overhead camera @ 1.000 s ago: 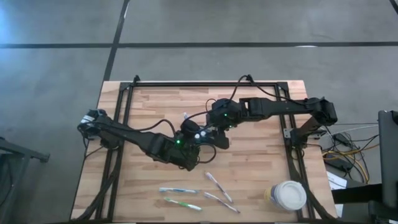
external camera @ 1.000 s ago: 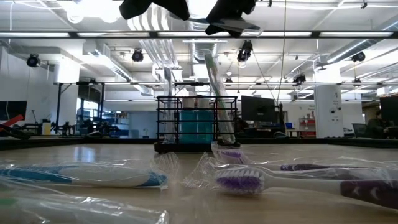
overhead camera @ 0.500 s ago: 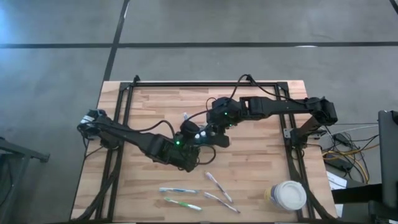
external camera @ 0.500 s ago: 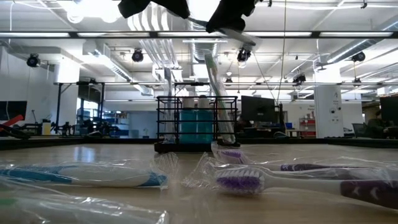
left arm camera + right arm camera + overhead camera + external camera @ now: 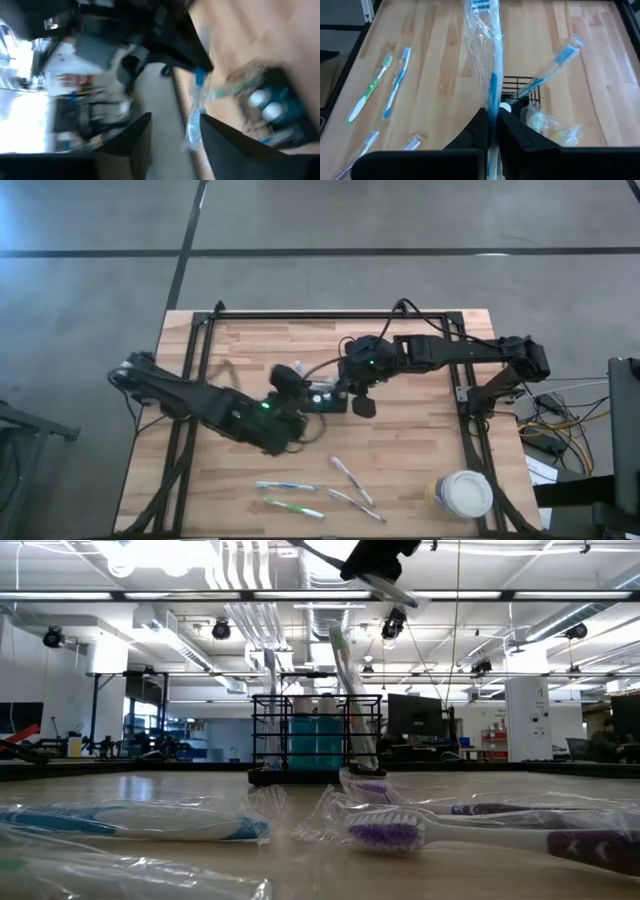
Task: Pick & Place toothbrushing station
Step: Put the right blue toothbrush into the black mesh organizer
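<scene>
White-lidded cup (image 5: 461,494) on the wooden table (image 5: 410,455) (near one corner).

Overhead, table-level and wrist cameras share the caddy (image 5: 316,745)

Black wire-mesh caddy (image 5: 522,97), blue-and-white toothbrush (image 5: 487,60) in clear wrap, green toothbrush (image 5: 369,90), pale wood table (image 5: 420,430).

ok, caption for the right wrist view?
Right claw shut on wrapped blue toothbrush above the black caddy; four toothbrushes remain on the table.
</scene>
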Controlling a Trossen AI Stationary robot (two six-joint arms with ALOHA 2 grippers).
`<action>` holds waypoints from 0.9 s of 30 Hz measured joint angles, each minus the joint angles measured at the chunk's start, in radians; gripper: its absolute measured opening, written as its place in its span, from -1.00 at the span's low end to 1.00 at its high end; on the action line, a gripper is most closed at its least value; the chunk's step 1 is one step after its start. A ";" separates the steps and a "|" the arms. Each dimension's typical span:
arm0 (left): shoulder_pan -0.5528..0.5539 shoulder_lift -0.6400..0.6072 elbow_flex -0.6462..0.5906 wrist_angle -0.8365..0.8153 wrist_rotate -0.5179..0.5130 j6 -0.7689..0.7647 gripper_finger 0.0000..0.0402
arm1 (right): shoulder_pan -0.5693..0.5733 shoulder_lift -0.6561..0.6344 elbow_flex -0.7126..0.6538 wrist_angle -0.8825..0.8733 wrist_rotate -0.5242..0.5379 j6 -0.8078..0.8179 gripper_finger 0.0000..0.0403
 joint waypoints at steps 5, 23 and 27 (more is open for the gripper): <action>0.009 -0.174 -0.080 0.072 0.247 -0.202 0.11 | 0.000 -0.045 -0.066 0.104 0.006 -0.027 -0.93; 0.144 -0.574 -0.932 1.342 0.514 -0.185 0.12 | 0.002 -0.117 -0.250 0.649 0.001 -0.159 -0.93; 0.212 -0.559 -0.917 1.348 0.624 -0.253 0.13 | 0.002 -0.091 -0.247 0.680 0.002 -0.173 -0.94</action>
